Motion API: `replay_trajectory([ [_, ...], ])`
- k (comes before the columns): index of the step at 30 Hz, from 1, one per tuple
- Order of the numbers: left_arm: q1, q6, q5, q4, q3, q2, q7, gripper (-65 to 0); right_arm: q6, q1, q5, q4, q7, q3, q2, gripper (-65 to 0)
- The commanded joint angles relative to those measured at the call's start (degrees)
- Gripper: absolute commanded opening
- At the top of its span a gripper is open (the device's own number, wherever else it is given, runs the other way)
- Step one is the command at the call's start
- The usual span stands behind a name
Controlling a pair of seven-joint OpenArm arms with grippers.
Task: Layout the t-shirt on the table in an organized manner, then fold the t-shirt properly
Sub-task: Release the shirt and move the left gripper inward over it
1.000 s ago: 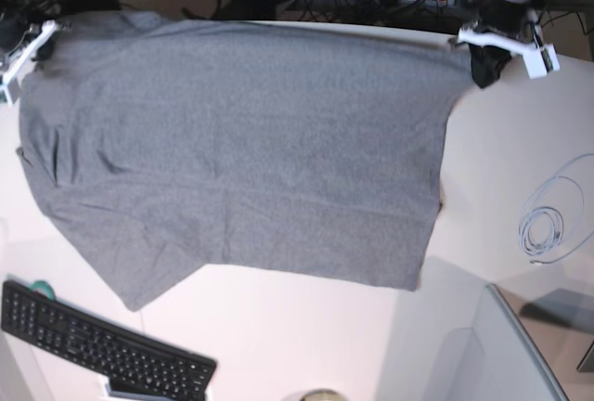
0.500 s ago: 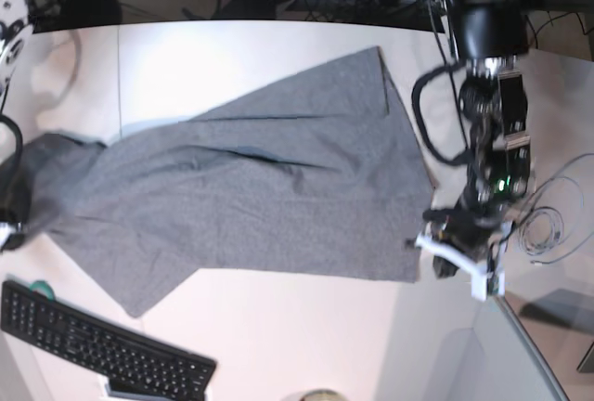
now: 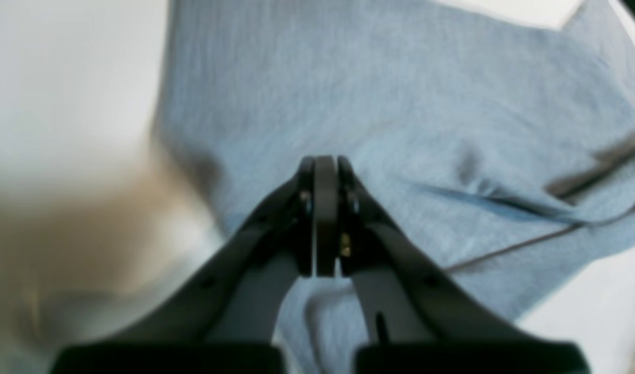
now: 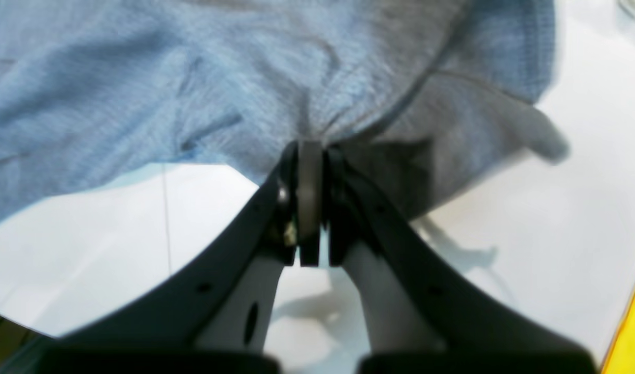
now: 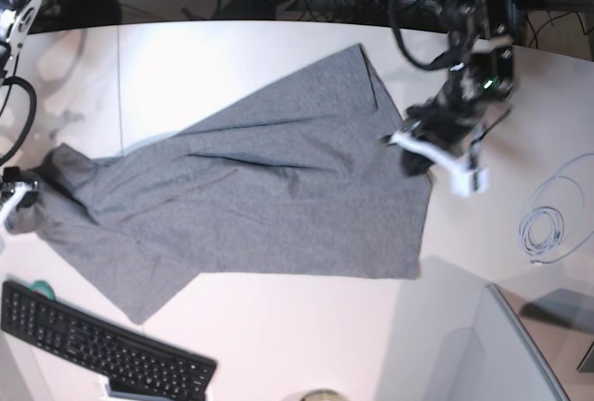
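**Ana:** Fabric first, in the base view: the grey t-shirt (image 5: 251, 197) lies slantwise over the white table (image 5: 306, 345), from the left edge of the frame to right of centre, with one corner peaking toward the upper middle.

**Ben:** And the arms there?

**Ana:** The left gripper (image 5: 413, 155) is at centre right, at the shirt's right edge. The right gripper (image 5: 17, 199) sits at the far left edge, where the cloth bunches. A black keyboard (image 5: 102, 345) lies at the lower left, apart from the shirt, and a coiled white cable (image 5: 548, 225) lies at the right.

**Ben:** Left wrist view?

**Ana:** It is blurred. The left gripper (image 3: 325, 166) has its jaws pressed together in mid-frame, over the t-shirt (image 3: 400, 104), which fills the upper and right parts. Cloth lies loose below the tips, so the gripper is shut on nothing. Bare table (image 3: 63, 78) shows at the upper left.

**Ben:** Right wrist view?

**Ana:** The right gripper (image 4: 309, 150) is clamped shut on the t-shirt (image 4: 192, 78); wrinkles fan out from its tips, and a fold hangs to the right of them. The cloth covers the top of the frame, and the table (image 4: 556, 208) with its thin dark seam lies beneath.
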Motion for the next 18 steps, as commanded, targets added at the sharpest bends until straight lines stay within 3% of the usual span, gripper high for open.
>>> replay_trajectory([
  [1,2.0,-0.7,-2.7,1.4,-1.3,-0.5,-1.1,-65.0,0.2,0.2,1.0,2.9,0.9,0.5,1.0,-64.7],
  [2,4.6,-0.7,-5.0,1.2,-2.5,-0.7,-1.2,-65.0,0.2,-1.6,1.0,5.0,0.2,1.0,0.4,-64.7],
  [4,8.7,-2.2,-8.6,1.2,-2.8,-2.0,-2.3,-49.5,0.2,-4.3,1.0,8.9,-1.0,2.1,-1.6,-64.7],
  [8,13.9,-14.3,-9.9,1.0,-1.9,-2.0,-9.7,-13.8,0.2,-8.4,1.0,14.8,-2.3,4.0,-4.3,-64.8],
  [10,13.8,-17.1,-5.5,0.1,1.4,-2.6,-12.3,-3.8,0.2,-9.4,1.0,16.2,-2.3,4.0,-5.4,-64.8],
  [13,11.9,-17.0,5.5,-1.3,5.9,-2.7,-14.7,-4.8,0.2,-10.4,1.0,16.8,-2.3,4.0,-5.6,-64.8],
  [18,6.7,-17.2,21.8,-4.7,13.2,-2.9,-14.8,-17.9,0.2,-10.7,1.0,16.8,-2.9,4.0,-5.6,-64.8],
])
